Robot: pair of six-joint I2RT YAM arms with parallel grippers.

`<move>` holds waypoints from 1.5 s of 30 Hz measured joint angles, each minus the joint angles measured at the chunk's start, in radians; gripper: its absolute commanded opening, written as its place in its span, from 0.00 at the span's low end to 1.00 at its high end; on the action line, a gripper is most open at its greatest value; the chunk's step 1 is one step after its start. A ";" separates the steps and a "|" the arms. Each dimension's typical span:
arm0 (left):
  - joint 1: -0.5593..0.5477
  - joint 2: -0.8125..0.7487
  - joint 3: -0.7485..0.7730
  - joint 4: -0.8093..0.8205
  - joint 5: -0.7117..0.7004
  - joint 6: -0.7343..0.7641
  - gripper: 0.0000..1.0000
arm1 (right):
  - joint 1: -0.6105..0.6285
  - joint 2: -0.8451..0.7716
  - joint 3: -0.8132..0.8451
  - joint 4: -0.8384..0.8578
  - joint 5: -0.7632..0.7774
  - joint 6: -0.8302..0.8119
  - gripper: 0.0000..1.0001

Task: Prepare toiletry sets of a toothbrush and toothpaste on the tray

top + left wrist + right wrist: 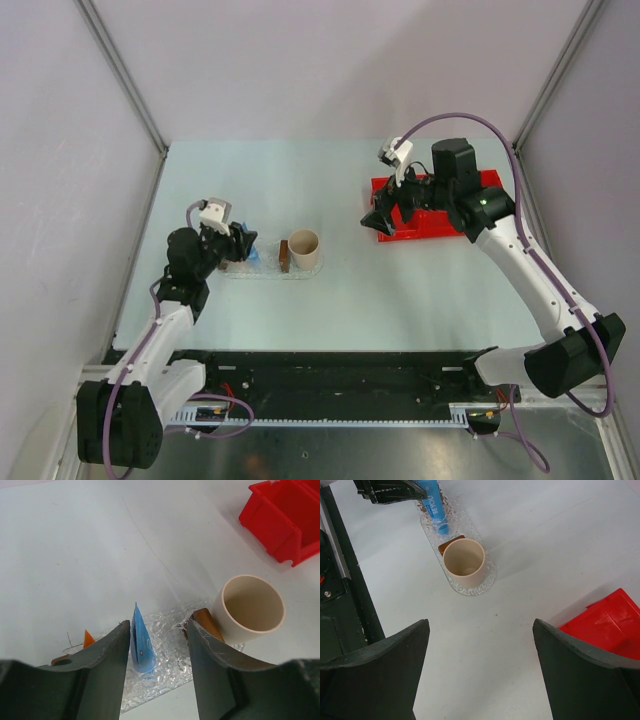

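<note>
Your left jaws are spread apart, gripping nothing. The blue toothpaste tube (pixel 141 645) stands between them, close to one jaw, on the clear tray (pixel 172 667). The orange tube (pixel 88 639) peeks out beyond that jaw, and a beige cup (pixel 248 605) stands past the other. Your right jaws hang released above the bench (pixel 520 555), with a red bin (pixel 605 630) beside them.

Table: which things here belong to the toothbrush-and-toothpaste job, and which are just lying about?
Part of the job: blue toothpaste tube, orange toothpaste tube, clear tray.
Just lying about: beige cup, red bin, brown block.
</note>
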 measured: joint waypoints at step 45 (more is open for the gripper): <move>0.000 -0.133 0.089 -0.080 0.034 0.010 0.67 | -0.003 0.000 -0.004 -0.006 0.035 -0.005 0.89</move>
